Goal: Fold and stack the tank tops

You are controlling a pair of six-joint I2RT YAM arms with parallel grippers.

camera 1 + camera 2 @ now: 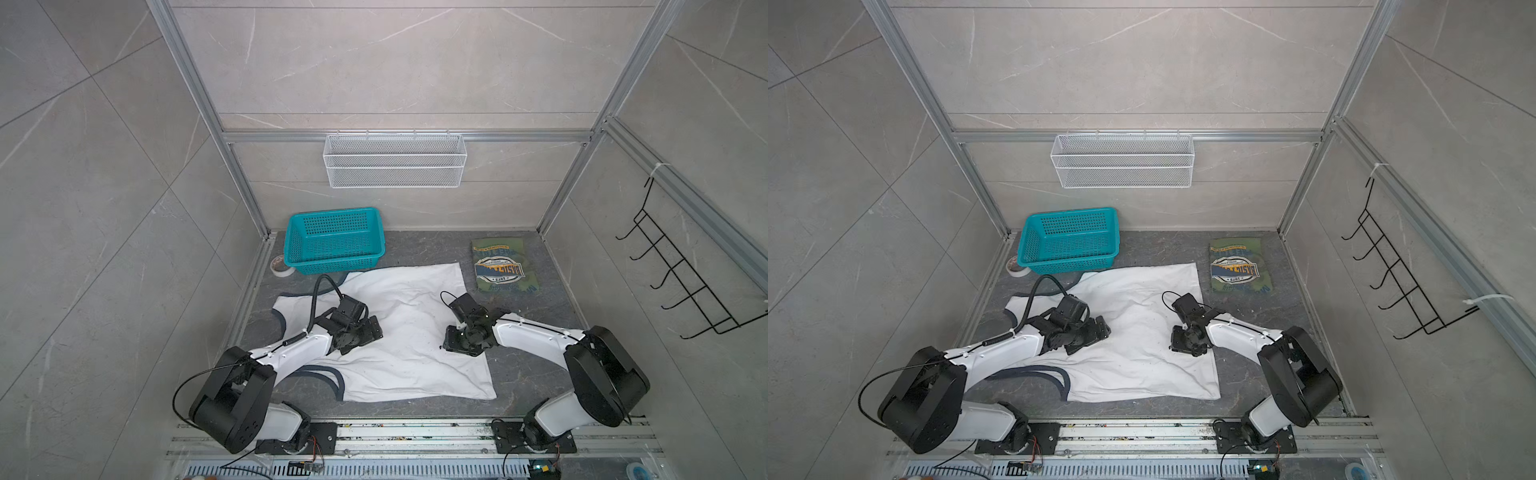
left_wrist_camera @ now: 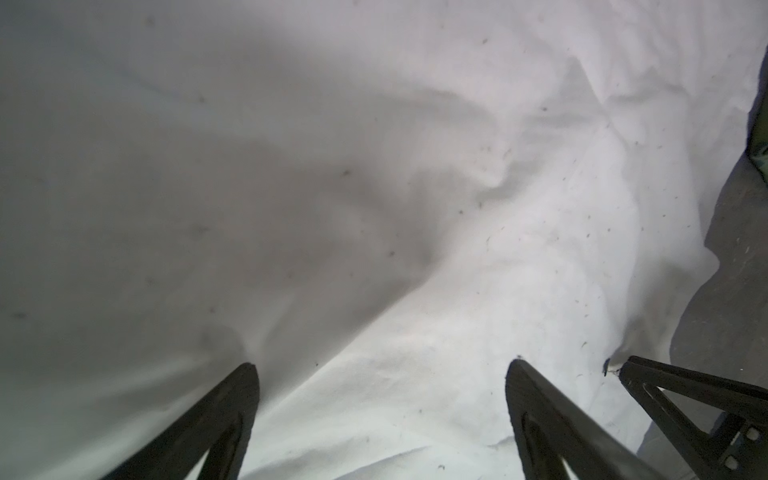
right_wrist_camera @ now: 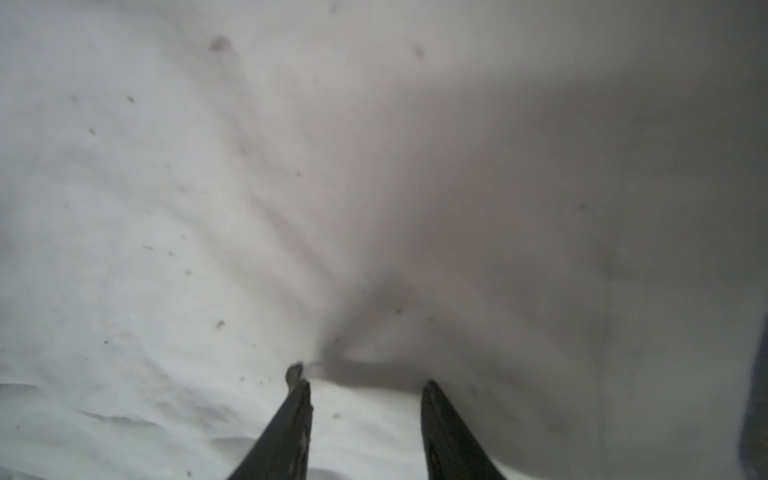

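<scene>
Left end effector [image 2: 381,365] gapes over white tank top [image 2: 374,187] — basket [image 1: 336,264] overhead-only.

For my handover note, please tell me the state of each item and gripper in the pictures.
white tank top: spread out unfolded, wrinkled, under both grippers.
green tank top: folded, graphic up, lying beside the white one.
teal basket: upright, empty.
wire basket: hanging on wall, empty.
left gripper: open wide over the white cloth.
right gripper: partly open, tips at the white cloth.
</scene>
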